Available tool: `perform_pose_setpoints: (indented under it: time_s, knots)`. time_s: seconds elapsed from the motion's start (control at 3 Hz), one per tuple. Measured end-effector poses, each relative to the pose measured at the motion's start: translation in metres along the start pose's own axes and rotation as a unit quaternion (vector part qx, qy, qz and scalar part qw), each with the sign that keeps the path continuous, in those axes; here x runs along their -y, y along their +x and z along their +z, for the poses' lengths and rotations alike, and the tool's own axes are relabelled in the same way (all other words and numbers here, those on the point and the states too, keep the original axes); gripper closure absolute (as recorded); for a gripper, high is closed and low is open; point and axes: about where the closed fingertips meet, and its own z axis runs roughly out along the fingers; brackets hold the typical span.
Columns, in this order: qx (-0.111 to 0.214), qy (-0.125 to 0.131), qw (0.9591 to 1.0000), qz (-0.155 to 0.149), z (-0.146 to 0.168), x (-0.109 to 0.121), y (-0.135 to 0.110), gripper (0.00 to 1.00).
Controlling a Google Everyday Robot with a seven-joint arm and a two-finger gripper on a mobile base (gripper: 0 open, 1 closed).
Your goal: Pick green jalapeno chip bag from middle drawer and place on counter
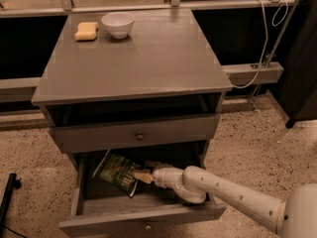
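The green jalapeno chip bag lies tilted in the open middle drawer, toward its back left. My white arm reaches in from the lower right. My gripper is inside the drawer at the bag's right edge, with its pale fingertips touching the bag. The counter is the flat grey top of the cabinet above.
A white bowl and a yellow sponge sit at the counter's back left. A shallower drawer front with a round knob hangs just above the open drawer. A white cable runs down at the right. Speckled floor surrounds the cabinet.
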Motion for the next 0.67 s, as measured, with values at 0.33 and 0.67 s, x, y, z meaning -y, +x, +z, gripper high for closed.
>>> perform_pose_setpoints:
  time_s: [0.33,0.67]
  knots:
    - [0.009,-0.009,0.9999,0.001,0.004,-0.005,0.002,0.62]
    - [0.049,-0.006,0.9985,-0.022,-0.012,-0.013,-0.015,0.93]
